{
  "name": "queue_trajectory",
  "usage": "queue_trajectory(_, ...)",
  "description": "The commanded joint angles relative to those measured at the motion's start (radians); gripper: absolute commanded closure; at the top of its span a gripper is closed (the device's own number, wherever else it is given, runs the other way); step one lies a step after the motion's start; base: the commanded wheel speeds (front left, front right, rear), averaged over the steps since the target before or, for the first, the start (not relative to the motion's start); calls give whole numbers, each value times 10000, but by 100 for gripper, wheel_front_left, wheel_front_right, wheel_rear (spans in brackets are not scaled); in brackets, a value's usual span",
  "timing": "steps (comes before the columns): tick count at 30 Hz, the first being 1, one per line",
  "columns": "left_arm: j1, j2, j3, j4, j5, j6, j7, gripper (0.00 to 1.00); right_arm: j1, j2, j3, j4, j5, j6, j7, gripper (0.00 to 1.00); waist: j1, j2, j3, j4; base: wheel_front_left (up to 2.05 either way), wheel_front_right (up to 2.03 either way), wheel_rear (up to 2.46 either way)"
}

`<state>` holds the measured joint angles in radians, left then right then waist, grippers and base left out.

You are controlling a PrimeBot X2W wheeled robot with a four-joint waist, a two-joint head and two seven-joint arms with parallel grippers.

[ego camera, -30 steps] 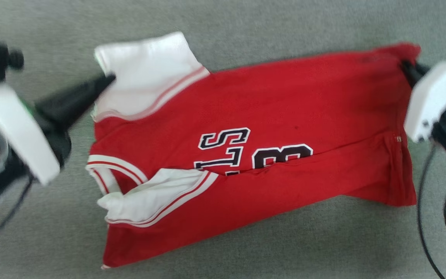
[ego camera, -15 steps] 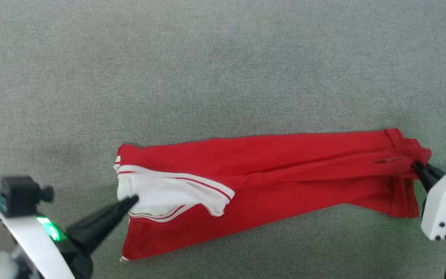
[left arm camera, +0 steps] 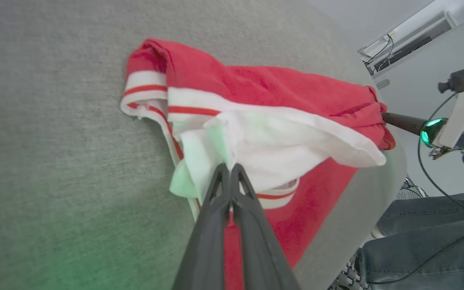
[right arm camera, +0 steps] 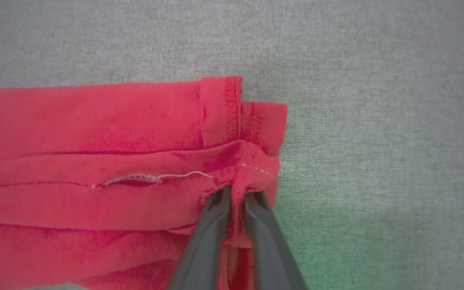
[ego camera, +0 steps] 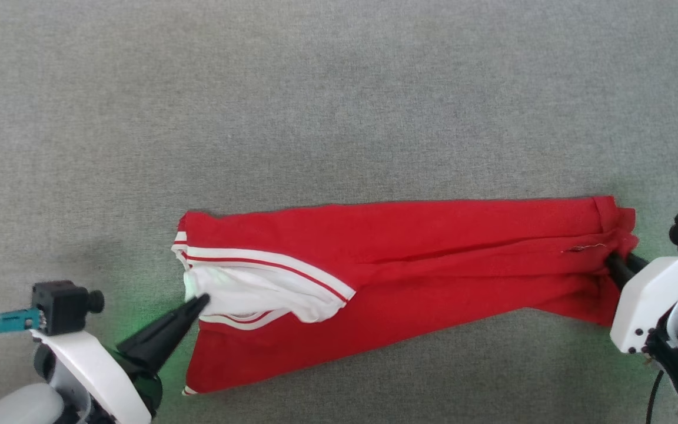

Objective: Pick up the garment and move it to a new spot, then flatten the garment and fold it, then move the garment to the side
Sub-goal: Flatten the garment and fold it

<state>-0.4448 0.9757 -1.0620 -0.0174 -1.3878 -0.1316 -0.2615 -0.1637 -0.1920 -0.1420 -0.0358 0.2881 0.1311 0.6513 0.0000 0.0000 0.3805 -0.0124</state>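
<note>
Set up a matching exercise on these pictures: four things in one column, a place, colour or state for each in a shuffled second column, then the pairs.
1 left pincer
2 right pincer
3 garment
4 surface

a grey
b pinching the red hem
c folded into a long strip
d pinching the white sleeve

Pairs: 1-d, 2-b, 3-c, 4-a

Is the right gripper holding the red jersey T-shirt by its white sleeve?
No, the right gripper pinches a red hem fold of the red jersey T-shirt.
</note>
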Motion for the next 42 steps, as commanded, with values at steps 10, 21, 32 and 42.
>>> queue_trajectory(10, 1812, -1555, 2640, 726, 1628, 24, -35, 0, 222, -246, -1014, 72, 477, -9, 662, 0, 0, 0, -717, 642, 0, 0, 0)
queue_trajectory(21, 3075, -3785, 5622, 1621, 4910, 24, -35, 0, 112, -326, -1433, 1807, 663, -8, 1243, 0, 0, 0, -1224, 1762, 0, 0, 0)
queue_trajectory(32, 3866, -5640, 7831, 1478, 8881, 24, -35, 0, -16, -129, -1558, 2856, 576, 28, 2169, 78, 0, 0, -1364, 2317, 0, 0, 0)
queue_trajectory(42, 3991, -6027, 8323, 1101, 9585, 24, -35, 0, -404, -120, -2186, 2738, 300, -28, 2113, 100, 0, 0, -1255, 2251, 0, 0, 0)
